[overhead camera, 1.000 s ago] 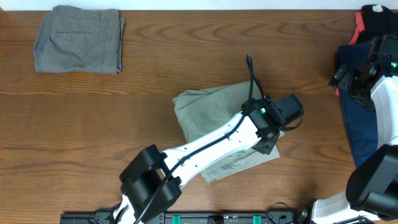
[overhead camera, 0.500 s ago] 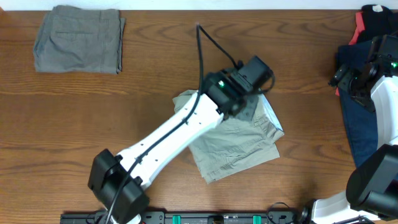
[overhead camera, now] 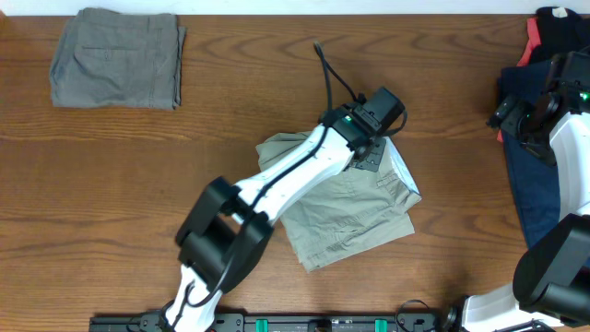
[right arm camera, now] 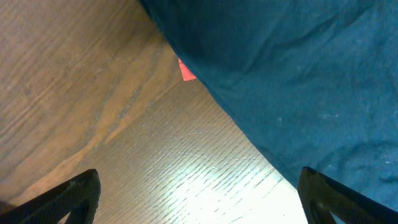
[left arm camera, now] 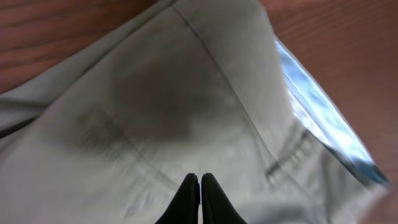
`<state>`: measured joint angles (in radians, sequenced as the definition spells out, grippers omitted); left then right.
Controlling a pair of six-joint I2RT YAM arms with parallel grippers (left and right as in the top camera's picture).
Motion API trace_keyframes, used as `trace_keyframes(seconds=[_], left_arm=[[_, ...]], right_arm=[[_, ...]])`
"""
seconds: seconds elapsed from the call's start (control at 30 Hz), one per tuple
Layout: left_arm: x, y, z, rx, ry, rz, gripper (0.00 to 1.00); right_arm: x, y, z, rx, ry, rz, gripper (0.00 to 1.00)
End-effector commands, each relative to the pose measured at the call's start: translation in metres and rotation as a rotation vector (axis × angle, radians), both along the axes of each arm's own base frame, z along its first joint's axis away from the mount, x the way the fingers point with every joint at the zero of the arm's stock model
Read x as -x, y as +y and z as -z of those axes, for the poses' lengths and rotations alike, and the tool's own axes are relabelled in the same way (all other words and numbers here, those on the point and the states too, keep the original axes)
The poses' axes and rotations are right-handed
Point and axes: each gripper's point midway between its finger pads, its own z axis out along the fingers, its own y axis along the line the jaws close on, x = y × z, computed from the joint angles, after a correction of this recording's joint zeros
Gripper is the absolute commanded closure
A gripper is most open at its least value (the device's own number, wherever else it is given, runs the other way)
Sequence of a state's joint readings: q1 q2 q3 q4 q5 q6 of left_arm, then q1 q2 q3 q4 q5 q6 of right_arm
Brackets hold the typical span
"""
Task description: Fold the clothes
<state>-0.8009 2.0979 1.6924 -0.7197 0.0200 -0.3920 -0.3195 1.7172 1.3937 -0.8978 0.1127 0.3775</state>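
Left claw (left arm camera: 199,182) is seen closed, fingertips pressed together, pointed down at the khaki shorts (overhead camera: 350,217); whether the cloth is touched cannot be told from the wrist view. The khaki shorts are laid near the middle of the desk (overhead camera: 138,184), rumpled and partly doubled over, with the near corner toward the robot and the far part under the left arm. Stitched seams and a pocket line are seen on the fabric, and a pale lining edge (left arm camera: 323,118) is shown at its right side. A dark shadow patch is cast on the cloth under the claw. Right claw (right arm camera: 199,199) is held wide open, nothing gripped, over bare wood just beside a navy garment (right arm camera: 298,81) at the right desk edge. A bit of red cloth (right arm camera: 186,70) is seen sticking out from under the navy garment. Further back on the right a black garment (overhead camera: 562,28) is piled at the far corner. Grey shorts (overhead camera: 115,55) are laid folded flat at the far left corner, well apart from the khaki shorts
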Motion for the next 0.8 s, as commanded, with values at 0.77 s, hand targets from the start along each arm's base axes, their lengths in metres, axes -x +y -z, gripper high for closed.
trace_keyframes(seconds=[0.77], left_arm=[[-0.08,0.045,-0.076,0.135,-0.214,-0.112,0.93]], right_arm=[[0.001,-0.002,-0.004,0.017,-0.004,-0.007,0.01]])
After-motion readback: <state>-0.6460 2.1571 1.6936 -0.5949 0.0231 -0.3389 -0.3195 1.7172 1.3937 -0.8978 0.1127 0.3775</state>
